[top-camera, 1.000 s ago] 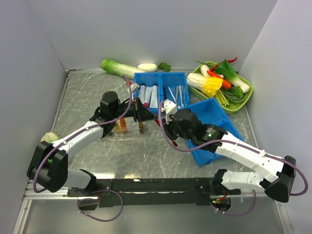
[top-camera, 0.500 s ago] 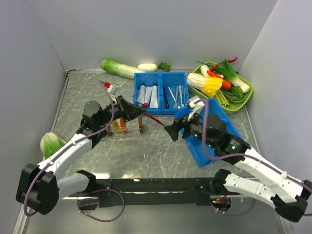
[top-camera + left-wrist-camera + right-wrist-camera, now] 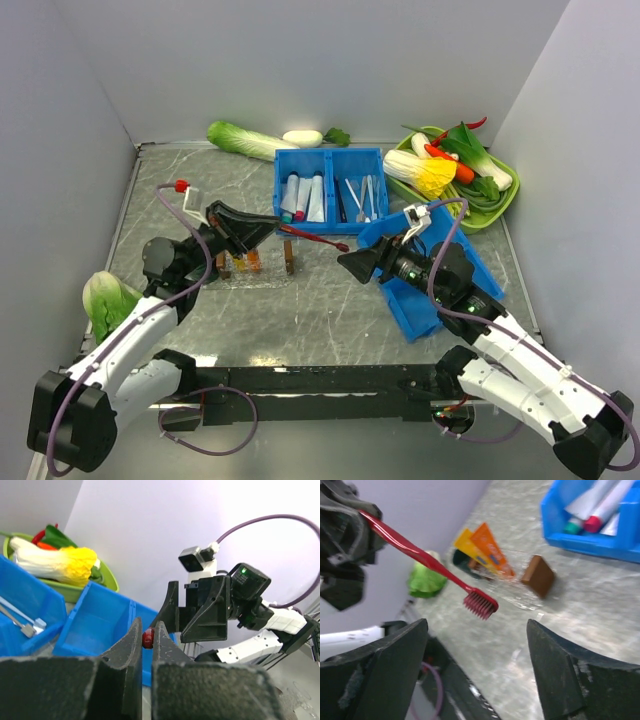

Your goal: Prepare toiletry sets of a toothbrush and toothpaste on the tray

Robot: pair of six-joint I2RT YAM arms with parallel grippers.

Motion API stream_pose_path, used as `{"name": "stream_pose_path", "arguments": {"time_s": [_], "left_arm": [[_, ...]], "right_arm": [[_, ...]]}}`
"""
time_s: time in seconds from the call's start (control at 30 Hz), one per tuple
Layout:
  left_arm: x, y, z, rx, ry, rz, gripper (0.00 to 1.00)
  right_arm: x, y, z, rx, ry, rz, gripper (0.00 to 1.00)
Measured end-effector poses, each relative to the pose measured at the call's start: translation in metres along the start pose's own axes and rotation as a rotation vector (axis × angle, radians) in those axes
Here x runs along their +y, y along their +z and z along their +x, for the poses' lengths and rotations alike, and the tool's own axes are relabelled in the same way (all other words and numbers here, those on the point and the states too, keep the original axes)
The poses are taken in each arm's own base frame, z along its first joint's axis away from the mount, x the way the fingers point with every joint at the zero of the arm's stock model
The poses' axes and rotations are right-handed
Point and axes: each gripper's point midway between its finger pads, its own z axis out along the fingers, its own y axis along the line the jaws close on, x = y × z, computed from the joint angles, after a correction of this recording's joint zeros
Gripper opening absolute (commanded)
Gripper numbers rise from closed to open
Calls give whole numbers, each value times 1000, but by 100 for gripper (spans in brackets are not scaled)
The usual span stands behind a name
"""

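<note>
**Toothbrush in the air, gripped at its tail end**

The left tool [image 3: 262, 229] is clenched on the very end of the toothbrush [image 3: 318, 238] handle. The rest of the brush juts out to the right above the worktop [image 3: 320, 320], just near of the blue bin [image 3: 330, 152]. Its bristle head points toward the right tool [image 3: 352, 263], whose jaws stand wide and released. That tool holds nothing and sits close to the head but apart from it.

The brush looks like a thin, stiff plastic stick, so it is probably very light. Its handle looks smooth and narrow, so it may well pivot or slip between the pads when pinched at one end only. A hold across the middle of the handle should be steadier. The bristles are soft and would give, which makes them a poor place to grip.

The tray [image 3: 265, 282] lies on the worktop below the left tool. The yellow and orange toothpaste [image 3: 246, 262] is on it, with a brown block [image 3: 289, 262] at its right edge. The clear tray looks slick, so a low, flat release beside the tubes seems wise.
</note>
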Motion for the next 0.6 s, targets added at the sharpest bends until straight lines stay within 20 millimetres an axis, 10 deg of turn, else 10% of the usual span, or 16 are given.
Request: {"name": "stream_pose_path", "arguments": {"time_s": [0.6], "left_arm": [[-18, -5, -17, -66, -5, 78, 1]], "right_arm": [[28, 7, -11, -55, 89, -175, 61]]}}
